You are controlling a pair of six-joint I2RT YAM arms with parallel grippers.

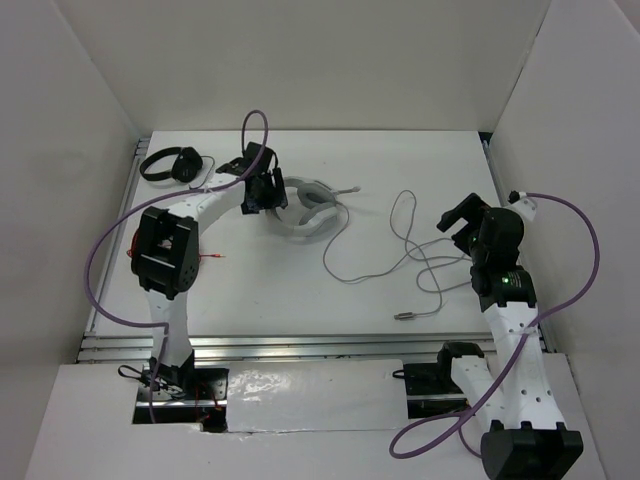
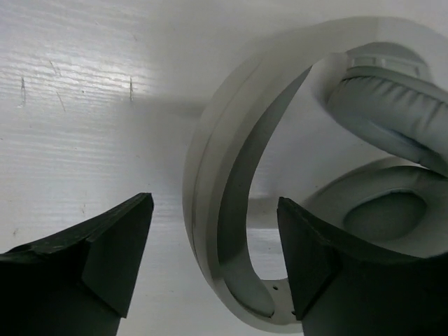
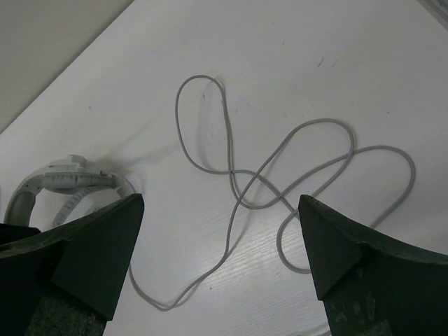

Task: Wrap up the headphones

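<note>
The pale grey over-ear headphones (image 1: 305, 212) lie left of centre, padded oval earcups (image 2: 392, 112) close together. Their thin grey cable (image 1: 400, 255) sprawls rightward in loose loops, metal plug (image 1: 405, 316) nearest me.

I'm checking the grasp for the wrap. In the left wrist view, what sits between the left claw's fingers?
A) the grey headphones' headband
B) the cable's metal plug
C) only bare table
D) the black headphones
A: the pale grey headband curves up through the gap of the open left claw.
</note>
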